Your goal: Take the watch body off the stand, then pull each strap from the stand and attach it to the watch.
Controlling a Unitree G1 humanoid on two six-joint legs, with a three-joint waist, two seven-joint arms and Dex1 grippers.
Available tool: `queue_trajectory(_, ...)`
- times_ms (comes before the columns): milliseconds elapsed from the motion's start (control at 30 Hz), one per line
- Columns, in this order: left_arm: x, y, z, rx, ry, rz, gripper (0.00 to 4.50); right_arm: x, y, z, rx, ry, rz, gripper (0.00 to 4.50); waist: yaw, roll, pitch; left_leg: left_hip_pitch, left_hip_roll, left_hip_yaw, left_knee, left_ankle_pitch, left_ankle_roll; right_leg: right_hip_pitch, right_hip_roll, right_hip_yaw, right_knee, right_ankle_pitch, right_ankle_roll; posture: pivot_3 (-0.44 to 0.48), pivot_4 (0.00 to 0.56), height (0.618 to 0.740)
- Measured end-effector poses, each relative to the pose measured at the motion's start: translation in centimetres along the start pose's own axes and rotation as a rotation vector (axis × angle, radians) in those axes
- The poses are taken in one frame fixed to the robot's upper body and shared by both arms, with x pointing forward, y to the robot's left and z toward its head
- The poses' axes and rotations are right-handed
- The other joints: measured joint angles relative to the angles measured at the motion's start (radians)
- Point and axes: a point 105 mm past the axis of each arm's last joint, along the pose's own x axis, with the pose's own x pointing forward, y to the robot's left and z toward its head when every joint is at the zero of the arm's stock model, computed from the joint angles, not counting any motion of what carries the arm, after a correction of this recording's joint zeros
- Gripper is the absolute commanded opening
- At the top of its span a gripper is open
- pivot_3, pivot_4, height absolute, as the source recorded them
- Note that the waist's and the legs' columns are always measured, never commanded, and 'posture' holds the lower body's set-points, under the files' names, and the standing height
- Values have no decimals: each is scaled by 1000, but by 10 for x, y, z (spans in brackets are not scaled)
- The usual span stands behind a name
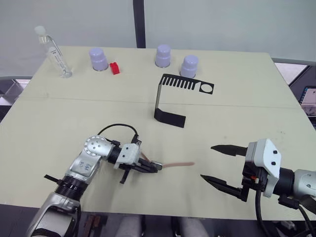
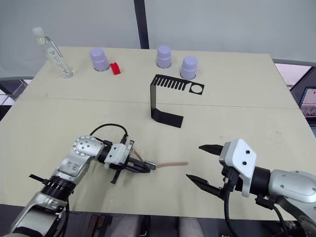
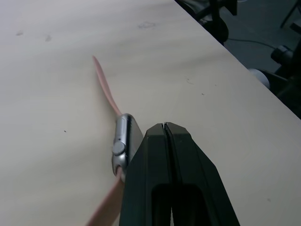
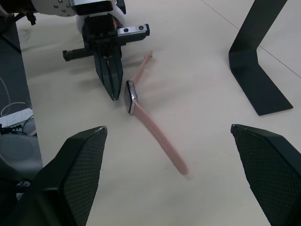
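Left pincer (image 4: 112,89) closed, empty beside watch body (image 4: 130,96) with both straps (image 4: 160,141) attached; right pincer (image 1: 216,163) gapes wide.

The desk (image 1: 59,113) is pale yellow-beige. The stand (image 1: 170,96) is plain black with a slotted comb pattern along its top arm. The straps (image 4: 157,136) are pale pink. The watch body (image 4: 130,96) is silvery-grey. Three cups (image 1: 98,59) are lavender, and a small block (image 1: 115,68) is red.
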Motion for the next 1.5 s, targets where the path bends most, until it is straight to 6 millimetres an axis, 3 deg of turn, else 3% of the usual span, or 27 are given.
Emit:
queue_trajectory(400,6,22,-1,-57,11,88,79,1,-1,-1,-10,7,-12,4500,0,0,0,0,0,0,1,0,0,0,0,0,0,0,0,0,150,740)
queue_trajectory(600,3,38,8,-58,19,115,79,4,2,-5,0,9,2,4500,0,0,0,0,0,0,1,0,0,0,0,0,0,0,0,0,150,740)
queue_trajectory(800,8,39,-8,-89,61,120,79,4,0,-4,-20,7,-9,4500,0,0,0,0,0,0,1,0,0,0,1,0,0,0,0,0,150,740)
queue_trajectory(1067,1,46,0,-86,65,126,79,3,0,-4,-18,10,-12,4500,-2,0,0,0,0,0,1,0,0,0,1,0,1,0,0,0,150,740)
queue_trajectory(1200,-39,37,25,-94,31,95,1320,-3,-4,-4,-21,18,-37,4500,-7,0,0,0,0,0,1,1,-1,-1,1,0,2,0,0,0,150,740)
queue_trajectory(1300,-88,20,36,-117,119,86,2754,-15,-9,0,-11,15,-44,4500,-11,0,0,1,0,0,-1,1,-1,0,1,0,1,0,0,0,150,740)
queue_trajectory(1333,-111,13,35,-151,182,122,3470,-21,-10,-1,10,24,-42,4500,-12,0,0,2,0,0,-2,1,-1,1,0,0,0,0,0,0,150,740)
queue_trajectory(1400,-145,2,31,-202,290,196,4274,-34,-13,-1,46,39,-46,4500,-12,0,0,2,0,0,-3,1,-1,1,0,0,0,0,0,0,150,740)
queue_trajectory(1500,-183,-8,33,-229,403,284,4461,-53,-17,0,87,56,-43,4500,-5,0,0,4,0,0,-4,0,0,3,-2,0,-4,0,0,0,150,740)
